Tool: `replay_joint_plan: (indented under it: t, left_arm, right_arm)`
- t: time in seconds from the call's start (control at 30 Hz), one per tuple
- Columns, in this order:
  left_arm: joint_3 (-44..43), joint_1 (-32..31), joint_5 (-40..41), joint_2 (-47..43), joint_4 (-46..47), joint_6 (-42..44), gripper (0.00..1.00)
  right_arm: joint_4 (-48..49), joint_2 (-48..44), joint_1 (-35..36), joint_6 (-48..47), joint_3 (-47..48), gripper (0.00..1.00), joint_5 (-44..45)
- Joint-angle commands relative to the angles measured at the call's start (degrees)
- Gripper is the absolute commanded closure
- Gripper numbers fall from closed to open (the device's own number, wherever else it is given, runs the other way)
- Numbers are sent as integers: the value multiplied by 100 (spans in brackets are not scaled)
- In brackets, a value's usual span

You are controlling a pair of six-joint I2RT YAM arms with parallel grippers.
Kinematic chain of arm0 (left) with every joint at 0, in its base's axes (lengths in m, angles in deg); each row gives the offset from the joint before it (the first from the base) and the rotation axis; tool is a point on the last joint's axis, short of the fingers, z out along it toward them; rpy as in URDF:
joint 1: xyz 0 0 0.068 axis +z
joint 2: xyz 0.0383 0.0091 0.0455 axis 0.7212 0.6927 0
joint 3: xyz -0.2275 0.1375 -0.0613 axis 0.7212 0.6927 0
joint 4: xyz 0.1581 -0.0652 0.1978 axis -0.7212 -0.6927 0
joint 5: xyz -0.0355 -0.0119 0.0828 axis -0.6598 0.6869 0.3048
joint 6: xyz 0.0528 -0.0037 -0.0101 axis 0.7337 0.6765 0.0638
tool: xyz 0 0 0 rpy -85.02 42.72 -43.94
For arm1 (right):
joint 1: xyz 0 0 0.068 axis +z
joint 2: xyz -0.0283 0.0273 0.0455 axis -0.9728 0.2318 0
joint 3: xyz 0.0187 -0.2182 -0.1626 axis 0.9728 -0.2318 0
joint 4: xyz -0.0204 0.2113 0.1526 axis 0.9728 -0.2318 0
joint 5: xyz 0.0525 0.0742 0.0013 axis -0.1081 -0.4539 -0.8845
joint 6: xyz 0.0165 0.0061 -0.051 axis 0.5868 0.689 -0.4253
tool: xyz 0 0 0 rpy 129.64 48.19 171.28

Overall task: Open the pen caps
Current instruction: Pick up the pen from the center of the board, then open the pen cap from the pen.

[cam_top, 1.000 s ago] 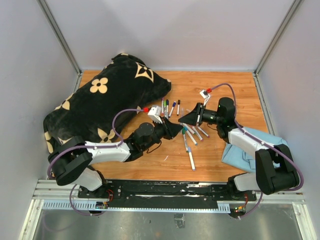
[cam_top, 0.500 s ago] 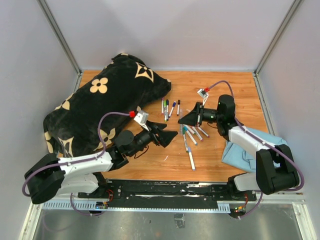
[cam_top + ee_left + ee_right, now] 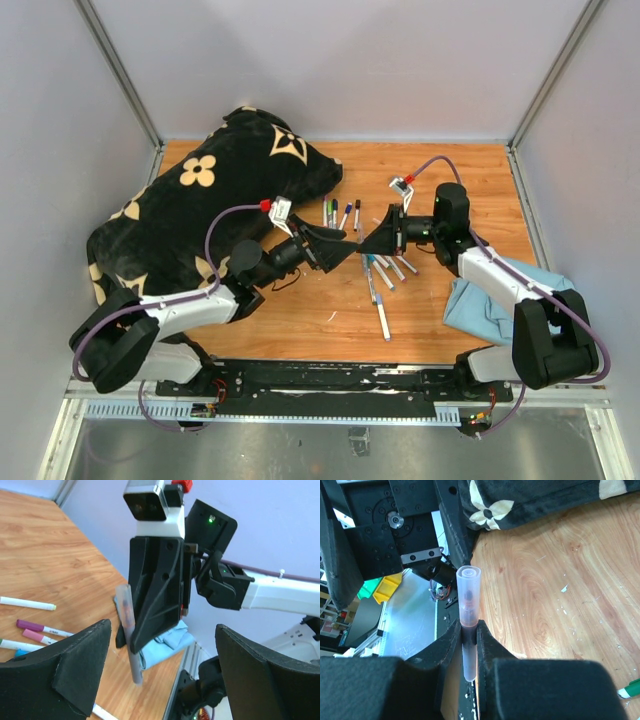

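Note:
My right gripper is shut on a translucent pen tube with a reddish core, held upright with its capped end up. In the left wrist view the same tube sticks out below the right gripper. My left gripper stands open just left of the right gripper, with nothing between its fingers. Several pens with coloured caps lie on the wooden table: one group behind the grippers, another below them. A purple cap and a green cap show at the edges of the wrist views.
A big black cushion with cream flower prints fills the left of the table. A folded light blue cloth lies at the right, under the right arm. White walls enclose the table.
My left gripper has opened, drawn back to the left, then come up close to the right gripper again. The right gripper has shifted slightly left and up, still holding the tube.

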Motion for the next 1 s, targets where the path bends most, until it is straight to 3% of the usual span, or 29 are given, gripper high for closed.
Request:
replay_joint_plan:
  t: [0.0, 0.17, 0.4, 0.8, 0.9, 0.97]
  left_arm:
    - [-475, 34, 351, 114, -555, -68, 12]
    - [-706, 37, 695, 237, -1014, -29, 18]
    - [-933, 30, 375, 600, -1065, -222, 30]
    - [-1094, 15, 149, 891, -1022, -374, 81]
    - [-1048, 21, 165, 904, -865, -406, 99]
    - [-1018, 21, 250, 869, -752, -443, 100]
  right_arm:
    - [-103, -35, 112, -216, 151, 99, -274]
    - [-103, -18, 152, -227, 167, 99, -320]
    - [-241, 78, 214, -329, 230, 99, -336]
    - [-622, 171, 244, -607, 339, 97, -282]
    - [-764, 163, 253, -712, 357, 89, -233]
    - [-860, 163, 277, -786, 375, 78, -211]
